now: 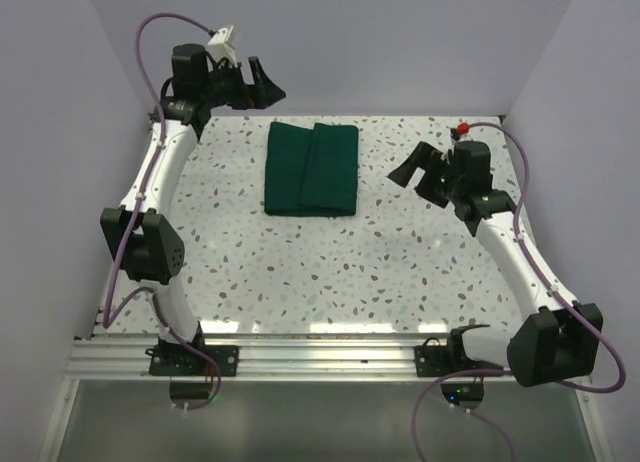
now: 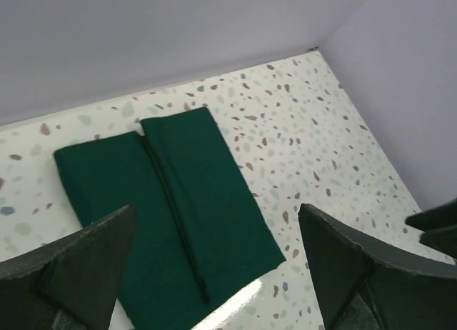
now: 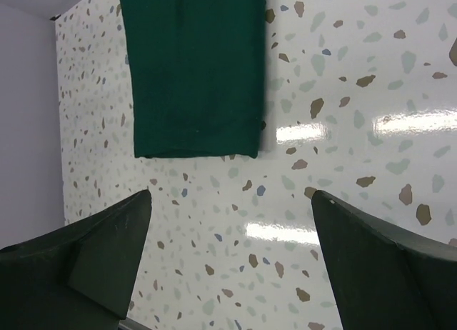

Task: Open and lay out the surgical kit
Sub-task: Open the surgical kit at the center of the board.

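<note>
The surgical kit (image 1: 312, 168) is a folded dark green cloth bundle lying flat at the back middle of the speckled table, one flap overlapping the other along a centre seam. The left wrist view shows the kit (image 2: 168, 216) below the jaws, and the right wrist view shows the kit's (image 3: 196, 69) edge ahead. No steel tray or instruments show. My left gripper (image 1: 262, 84) hangs open above the table's back left, raised off the kit. My right gripper (image 1: 414, 166) stands open to the right of the kit, apart from it. Both hold nothing.
Lilac walls (image 1: 330, 42) close in the table at the back and both sides. An aluminium rail (image 1: 320, 360) carrying the arm bases runs along the near edge. Bare speckled tabletop (image 1: 330, 272) stretches between the kit and the rail.
</note>
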Robot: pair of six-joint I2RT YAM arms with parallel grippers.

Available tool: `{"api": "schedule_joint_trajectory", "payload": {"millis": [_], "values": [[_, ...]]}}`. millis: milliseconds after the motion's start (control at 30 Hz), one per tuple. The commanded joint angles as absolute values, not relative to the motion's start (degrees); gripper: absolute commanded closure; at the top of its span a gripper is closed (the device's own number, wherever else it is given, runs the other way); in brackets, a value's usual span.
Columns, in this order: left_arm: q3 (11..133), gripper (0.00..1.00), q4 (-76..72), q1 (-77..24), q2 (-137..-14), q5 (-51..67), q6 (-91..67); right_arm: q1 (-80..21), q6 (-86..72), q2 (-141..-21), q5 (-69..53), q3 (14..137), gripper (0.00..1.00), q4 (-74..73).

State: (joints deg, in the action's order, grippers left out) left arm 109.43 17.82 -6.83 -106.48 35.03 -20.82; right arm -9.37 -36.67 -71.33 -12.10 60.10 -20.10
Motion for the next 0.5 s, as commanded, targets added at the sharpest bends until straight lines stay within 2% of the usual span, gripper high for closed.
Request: {"api": "schedule_joint_trajectory", "payload": {"millis": [0,33,100,133,167,200,233,267,333,367,467], "values": [[125.73,0.0,36.52,-7.89,-105.2,25.35,-12.5,-10.19,-36.03,-72.59,-11.86,64.94,0.02,-21.88],[129.51,0.0,39.35,-9.39,-104.33,22.09,-9.7,-10.37,-36.12,-73.64,-13.17,65.65,0.02,-20.93],[124.05,0.0,37.82,-11.42,-100.22,11.99,-8.08,-12.73,-37.09,-77.76,-14.42,69.42,0.02,-20.83],[109.74,0.0,33.88,-12.3,-94.1,10.47,-10.17,-14.22,-36.92,-79.52,-13.28,71.61,0.01,-22.4],[99.51,0.0,20.61,-12.3,-90.56,9.59,-13.15,-15.89,-35.96,-83.72,-10.14,77.03,0.02,-23.98],[80.18,0.0,14.91,-11.61,-87.57,5.4,-19.71,-19.21,-35.34,-86.02,-8.98,80.47,0.01,-25.91],[72.06,0.0,11.37,-8.99,-85.63,6.06,-28.56,-20.9,-34.55,-88.13,-8.36,84.16,0.02,-29.76],[65.2,0.0,-3.19,-5.4,-86.21,29.91,-32.22,-22.48,-32.89,-92.85,-7.39,92.03,0.02,-32.06],[56.99,0.0,-7.72,-1.25,-86.58,37.16,-37.0,-26.69,-30.86,-97.88,-2.39,101.03,0.01,-40.98],[57.3,0.0,-4.6,-1.75,-84.66,28.91,-33.35,-28.02,-29.2,-100.09,-0.11,109.08,0.02,-43.74],[60.11,0.0,2.43,-4.13,-78.58,13.85,-24.18,-30.76,-29.0,-108.35,5.62,117.83,0.02,-49.04]]}}
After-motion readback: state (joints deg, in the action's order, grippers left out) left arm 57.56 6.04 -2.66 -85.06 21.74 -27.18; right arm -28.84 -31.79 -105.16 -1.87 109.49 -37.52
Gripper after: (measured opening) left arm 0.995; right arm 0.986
